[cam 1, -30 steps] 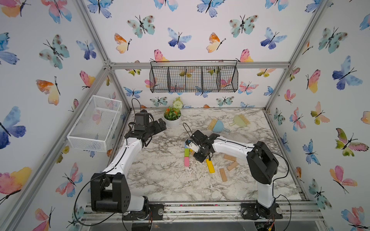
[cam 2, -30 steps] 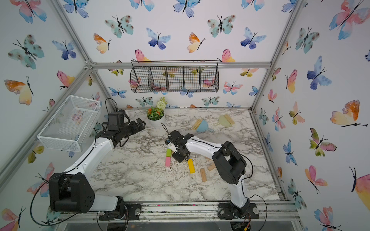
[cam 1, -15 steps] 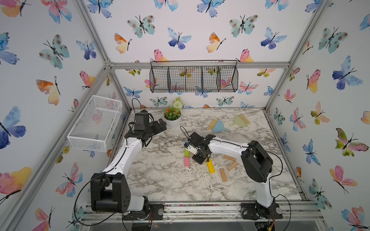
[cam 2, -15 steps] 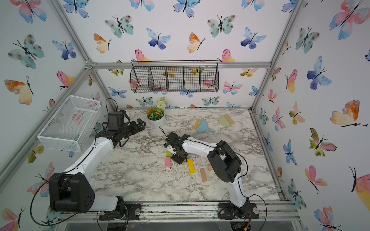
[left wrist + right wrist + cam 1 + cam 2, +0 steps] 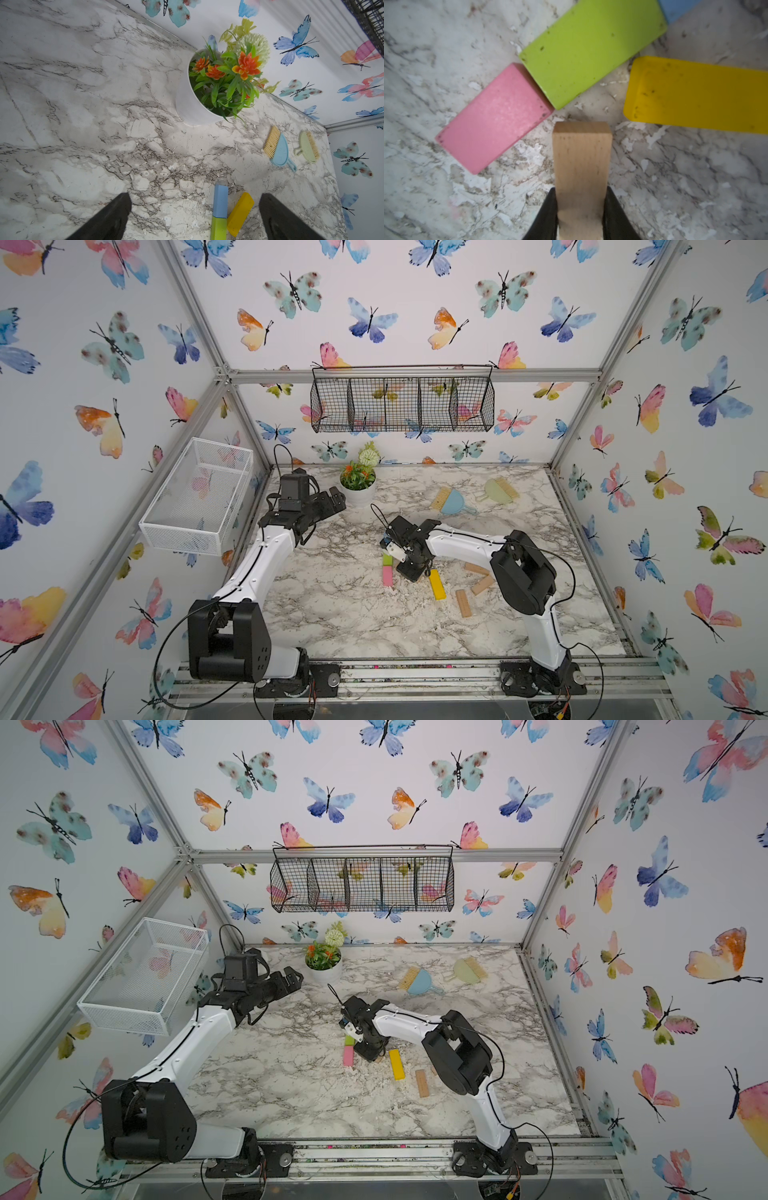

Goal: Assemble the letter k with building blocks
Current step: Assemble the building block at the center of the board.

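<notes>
- Change from a second ago: the elbow of the right arm stands nearer the middle of the table, and the right end effector has edged toward the coloured column. The left arm and every block lying on the table keep their places.
- Right end effector: closed on a tan block, clamped by its long sides. The block's free end points at the seam between the pink block and the green block, near both, with a narrow strip of table between.
- Wrist views only: the blue block lies end to end with the green block and continues the column. A yellow block slants away from the column's side. In both top views the right arm covers these two.
- Top views only: a second yellow block lies just beside the right end effector, on the side away from the pink block. In a top view, three loose tan blocks lie farther toward the right arm's base.
- Right arm pose: the forearm reaches in from the right, and the wrist is bent down so the fingers point at the table.
- Left end effector: fingers spread wide, holding nothing, raised above the table near the potted plant at the back, with the arm stretched forward from its base.
</notes>
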